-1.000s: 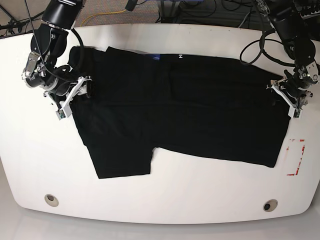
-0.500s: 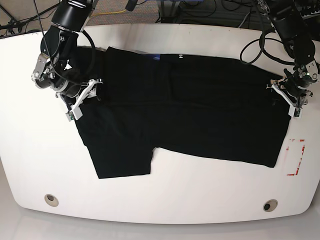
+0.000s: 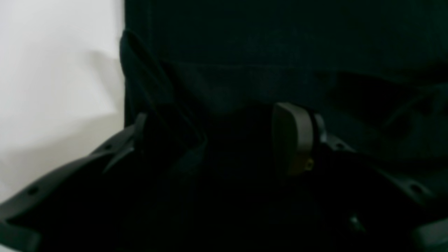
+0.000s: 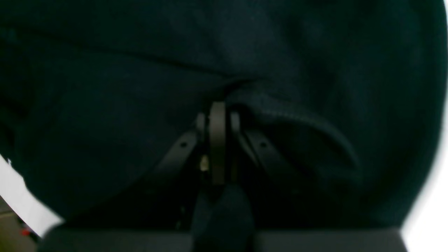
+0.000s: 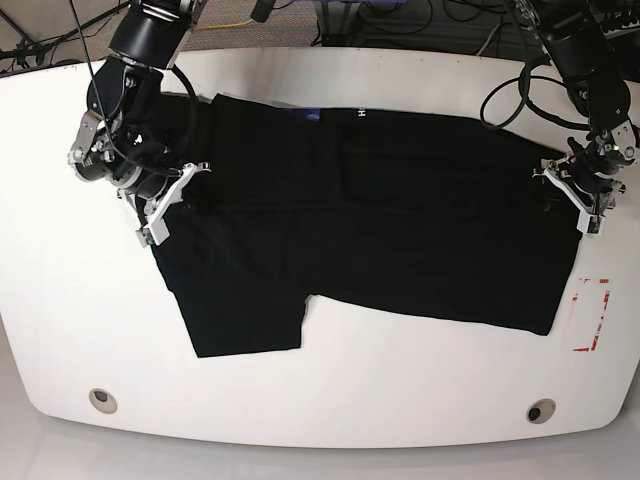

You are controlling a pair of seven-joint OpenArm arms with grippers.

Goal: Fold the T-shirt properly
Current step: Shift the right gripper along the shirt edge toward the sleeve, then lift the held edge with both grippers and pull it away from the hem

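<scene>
We recorded the T-shirt (image 5: 370,220) spread flat across the white table (image 5: 320,400). At its sleeve end, the right gripper (image 4: 217,115) was pressed together on bunched fabric. At its opposite edge, the left gripper (image 3: 224,140) stood spread over the cloth.

I'm working in what looks like a robotics lab. Loose cables (image 5: 400,15) crowd the floor behind my white table (image 5: 330,400), which carries red tape marks (image 5: 592,315).
</scene>
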